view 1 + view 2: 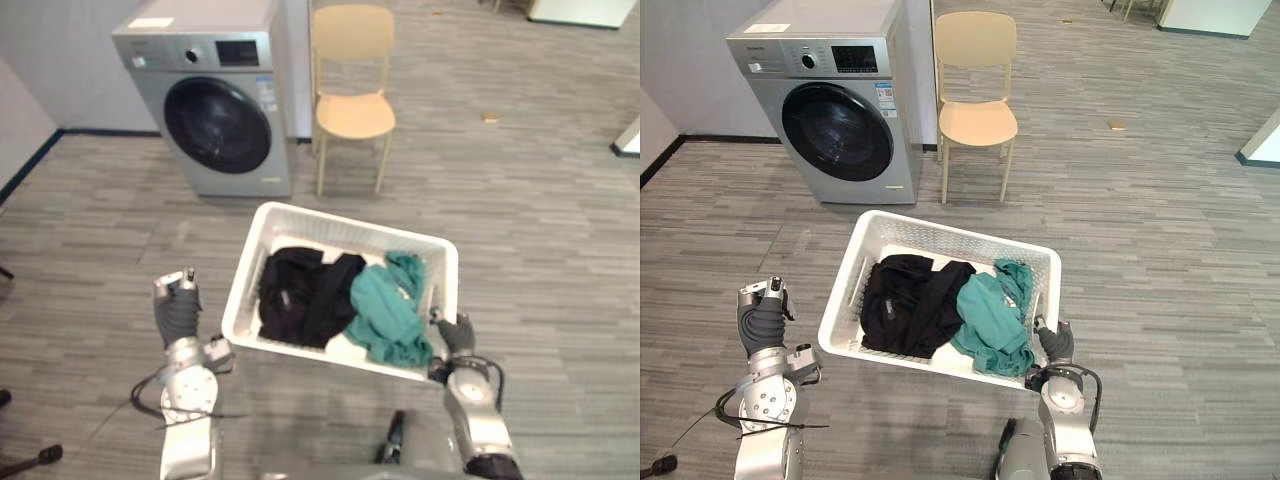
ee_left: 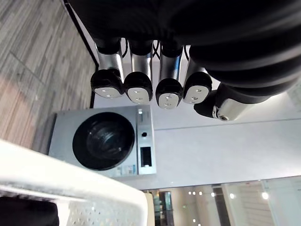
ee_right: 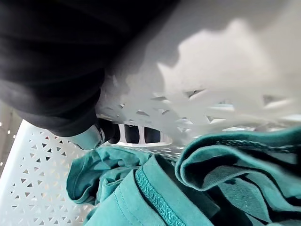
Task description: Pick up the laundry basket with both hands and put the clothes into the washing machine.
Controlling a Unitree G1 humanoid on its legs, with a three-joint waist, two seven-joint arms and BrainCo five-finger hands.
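Note:
A white laundry basket (image 1: 340,222) is held up off the floor before me, holding a black garment (image 1: 305,290) and a teal garment (image 1: 390,310). My left hand (image 1: 177,310) hovers to the left of the basket, apart from it, fingers (image 2: 136,87) relaxed and holding nothing. My right hand (image 1: 457,333) is at the basket's near right corner. In the right wrist view its thumb (image 3: 96,136) is hooked inside the basket wall (image 3: 211,70) beside the teal garment (image 3: 188,188). The washing machine (image 1: 215,100) stands at the far left with its round door closed.
A beige chair (image 1: 352,110) stands right of the washing machine against the wall. Grey plank floor surrounds the basket. A white object's edge (image 1: 628,138) shows at the far right.

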